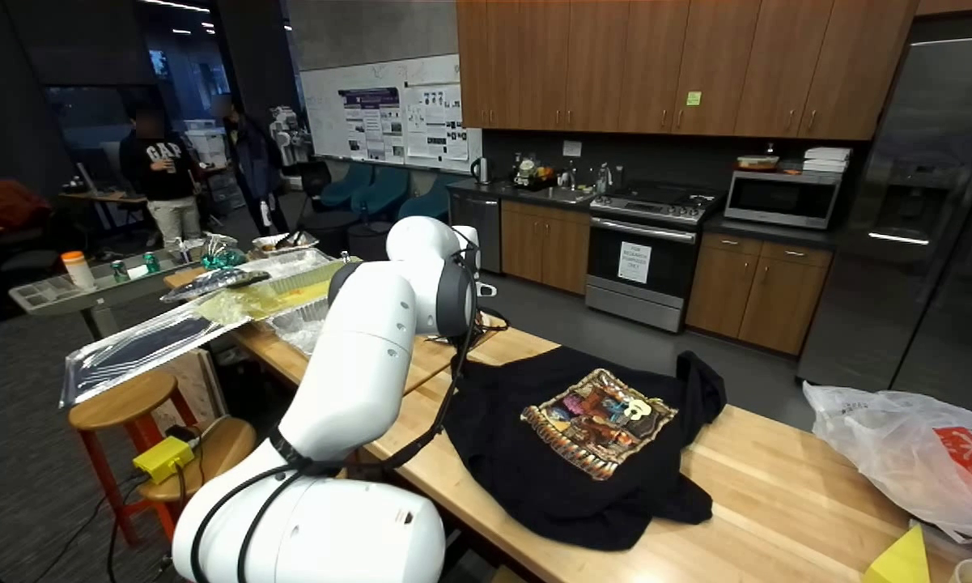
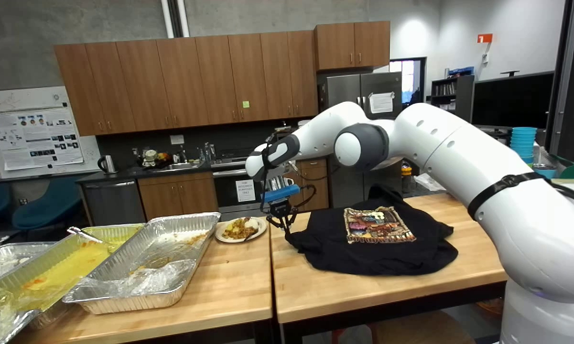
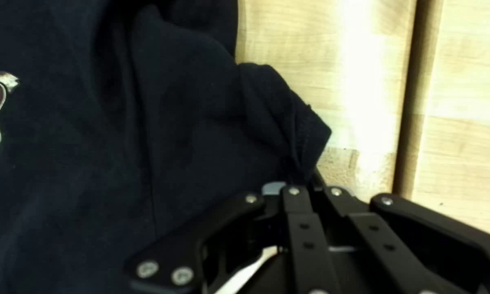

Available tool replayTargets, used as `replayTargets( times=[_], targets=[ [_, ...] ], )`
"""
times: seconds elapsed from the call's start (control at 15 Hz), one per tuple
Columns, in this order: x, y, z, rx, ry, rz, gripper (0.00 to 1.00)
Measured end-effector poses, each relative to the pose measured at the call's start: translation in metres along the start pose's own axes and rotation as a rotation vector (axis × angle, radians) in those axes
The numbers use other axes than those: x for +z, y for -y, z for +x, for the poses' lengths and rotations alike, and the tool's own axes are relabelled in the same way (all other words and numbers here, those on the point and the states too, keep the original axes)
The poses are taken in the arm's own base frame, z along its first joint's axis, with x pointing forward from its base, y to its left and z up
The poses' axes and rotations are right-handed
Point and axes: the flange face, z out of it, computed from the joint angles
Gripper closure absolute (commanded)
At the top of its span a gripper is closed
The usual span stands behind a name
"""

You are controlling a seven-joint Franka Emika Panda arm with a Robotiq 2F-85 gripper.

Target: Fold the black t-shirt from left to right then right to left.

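The black t-shirt [image 1: 494, 421] lies spread on the wooden table, print side up, with its brown and orange chest graphic showing in both exterior views. In an exterior view the shirt [image 2: 330, 253] has raised folds along its far edge. My gripper [image 2: 287, 233] points down at the shirt's corner nearest the gap between the tables. In the wrist view the gripper's fingers [image 3: 306, 181] are closed together with a pinched fold of the shirt [image 3: 212, 114] between them. The very fingertips are hidden by the cloth. In an exterior view the arm hides the gripper.
A plate of food [image 2: 241, 230] stands just across the table gap from the gripper. Foil trays [image 2: 148, 272] fill the neighbouring table. A white-and-red plastic bag [image 1: 914, 453] and a yellow object [image 1: 898, 559] lie at the opposite end of the shirt's table [image 1: 777, 486].
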Motion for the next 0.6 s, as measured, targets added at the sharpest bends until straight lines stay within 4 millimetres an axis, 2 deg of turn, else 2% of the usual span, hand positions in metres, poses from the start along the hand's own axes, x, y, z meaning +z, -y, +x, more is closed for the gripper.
replayTargets(
  times=[0.33, 0.6],
  targets=[
    [-0.045, 0.011, -0.019, -0.116, -0.02, 0.086, 0.99],
    [-0.091, 0.015, -0.047, -0.198, -0.062, 0.116, 0.99]
  ],
)
